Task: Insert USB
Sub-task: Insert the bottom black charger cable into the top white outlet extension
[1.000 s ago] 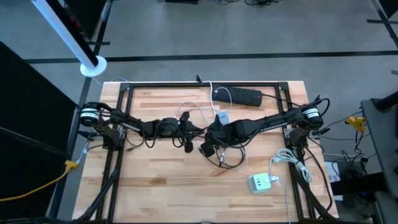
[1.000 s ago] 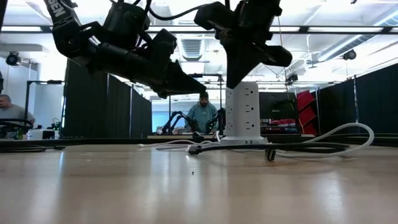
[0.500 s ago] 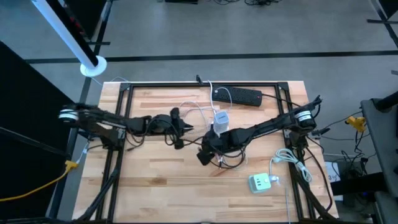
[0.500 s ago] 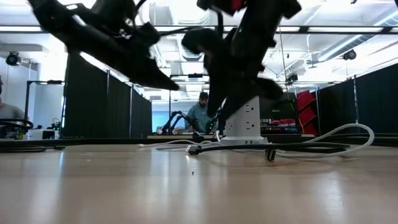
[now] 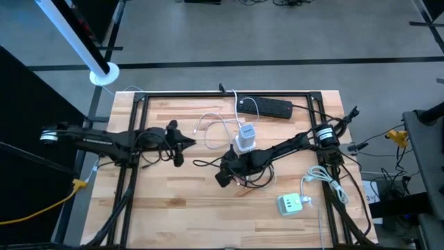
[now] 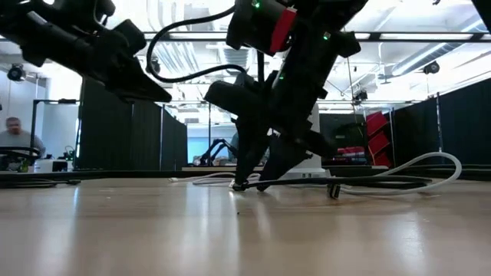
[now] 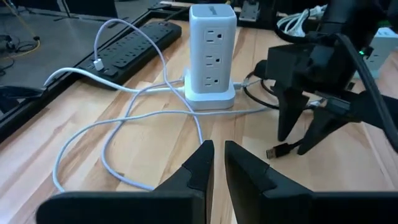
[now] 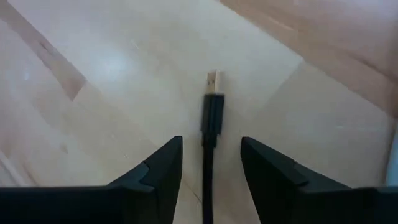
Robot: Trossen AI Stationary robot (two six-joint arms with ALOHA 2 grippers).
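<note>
Black USB plug (image 8: 211, 93) flat on the pale wooden tabletop (image 5: 173, 201), near its middle, at about 7 o'clock from the white tower (image 5: 244, 137) of sockets and just beside it. Metal tip pointing away from the right wrist camera, black lead trailing back under it.

Right gripper (image 8: 211, 142) down low over the plug, tips at or close to the wood in the low view (image 6: 250, 181). Jaws apart, one on each side of the lead, a sliver of bare wood showing on both sides; not clamped.

Left gripper (image 5: 182, 148) at 9 o'clock from the tower, well apart from it, up off the tabletop and facing it. Jaws all but together, a thin slit between, nothing held (image 7: 217, 149).

Black strip (image 5: 267, 106) along the far edge at 12 o'clock from the tower. White cable (image 7: 124, 124) looping over the wood between strip and tower. Small pale green cube of sockets at 5 o'clock, near the right front corner.
</note>
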